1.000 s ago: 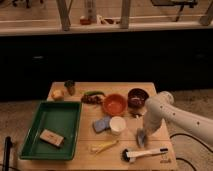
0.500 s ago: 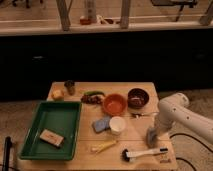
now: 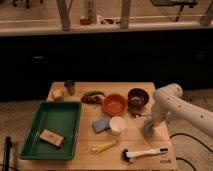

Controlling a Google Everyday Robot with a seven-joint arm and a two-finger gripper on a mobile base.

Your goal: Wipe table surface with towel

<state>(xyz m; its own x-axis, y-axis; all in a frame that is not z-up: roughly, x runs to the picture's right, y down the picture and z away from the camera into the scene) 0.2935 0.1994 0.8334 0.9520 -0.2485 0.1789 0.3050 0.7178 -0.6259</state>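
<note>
A blue folded towel [image 3: 101,124] lies on the wooden table [image 3: 80,156], left of a white cup [image 3: 117,125]. My gripper [image 3: 150,131] hangs at the end of the white arm [image 3: 172,102] and points down at the table's right side. It is to the right of the cup and well apart from the towel. It is beyond a black brush with a white handle [image 3: 145,154]. I see nothing held in it.
A green tray [image 3: 35,131] at the left holds a brown block [image 3: 51,137]. An orange bowl [image 3: 115,104], a dark red bowl [image 3: 138,96], a dark cup [image 3: 70,86], a yellow fruit [image 3: 58,94], a green vegetable [image 3: 94,93] and a yellow item [image 3: 104,146] are spread on the table.
The arm swung a little to the right, then came back slightly left. The gripper stayed low over the table's right side. The towel and the other things have not moved.
</note>
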